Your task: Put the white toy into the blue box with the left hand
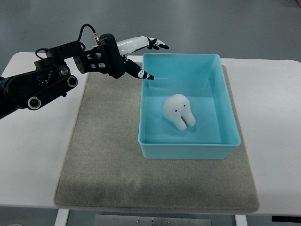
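Observation:
The white toy [178,111], tooth-shaped with two black dots, lies inside the blue box [188,151] near its middle. My left hand [141,54] hangs above the box's far left corner, clear of the toy. Its fingers [150,43] are spread and hold nothing. The left arm comes in from the left edge over the table. The right arm is out of view.
The blue box sits on a grey mat [103,155] that covers the middle of a white table [33,150]. The table's front edge runs along the bottom of the view. Grey floor lies beyond the far edge.

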